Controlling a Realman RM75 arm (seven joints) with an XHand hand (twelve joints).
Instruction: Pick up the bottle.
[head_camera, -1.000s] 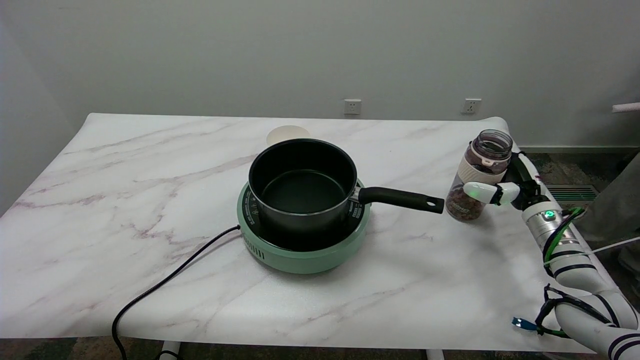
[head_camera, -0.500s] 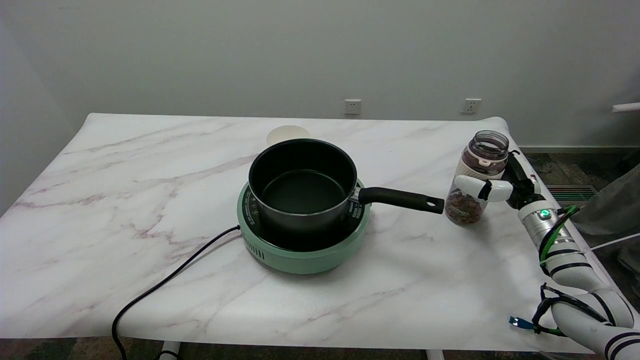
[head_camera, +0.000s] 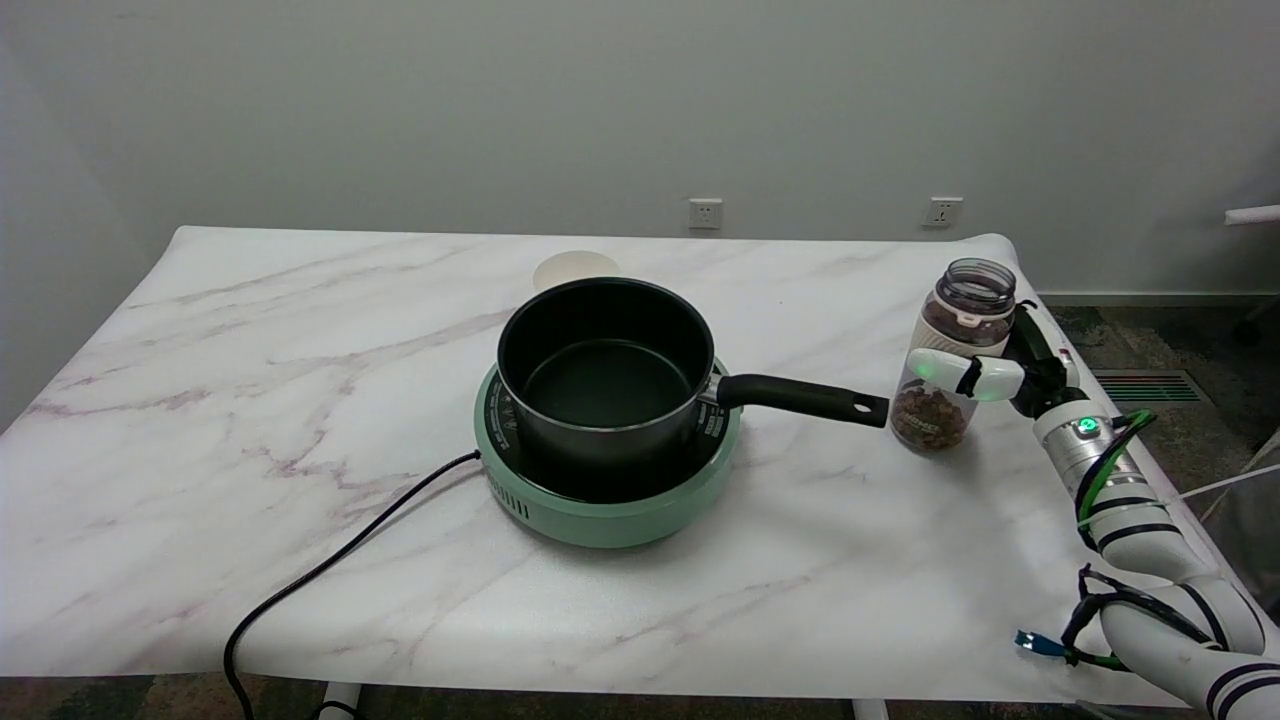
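Observation:
The bottle (head_camera: 950, 350) is a clear open-topped jar with a white band, holding dark brown pieces at its bottom, and it stands upright near the table's right edge. My right hand (head_camera: 1000, 375) wraps around its middle from the right, with a white finger across the front of the band. The bottle's base is close to the marble tabletop (head_camera: 300, 400); whether it touches I cannot tell. The bottle stands just right of the pan handle's tip (head_camera: 870, 408).
A black saucepan (head_camera: 605, 365) sits on a green induction cooker (head_camera: 600, 500) at the table's middle, its handle pointing right. A black power cord (head_camera: 330, 570) runs off the front left edge. A pale round lid (head_camera: 575, 268) lies behind the pan.
The hand and bottle have shifted slightly left and away from me. The grey shape at the right edge of the picture has moved out.

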